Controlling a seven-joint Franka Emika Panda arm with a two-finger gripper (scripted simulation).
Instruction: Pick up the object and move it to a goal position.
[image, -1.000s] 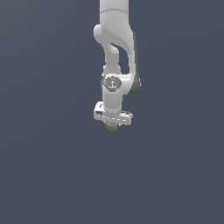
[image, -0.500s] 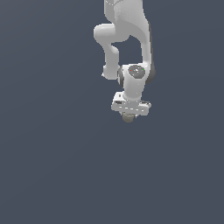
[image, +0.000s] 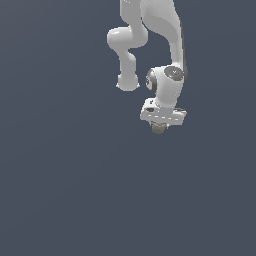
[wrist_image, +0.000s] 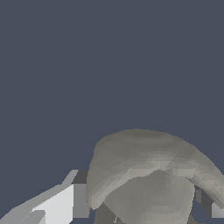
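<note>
The object (image: 158, 128), a small knobbly grey-tan lump, sits directly under the white hand (image: 160, 125), tucked between its fingers and far narrower than the hand's width. In the wrist view the object (wrist_image: 148, 179) fills the near field, with a white finger (wrist_image: 57, 203) pressed against its flank. Hand is clamped on the object; nothing else seems to support it against the plain grey surface (image: 60, 190). No goal marker is visible in either view, so its direction cannot be told. My reading: what remains is the carry, with the grip kept firm.
</note>
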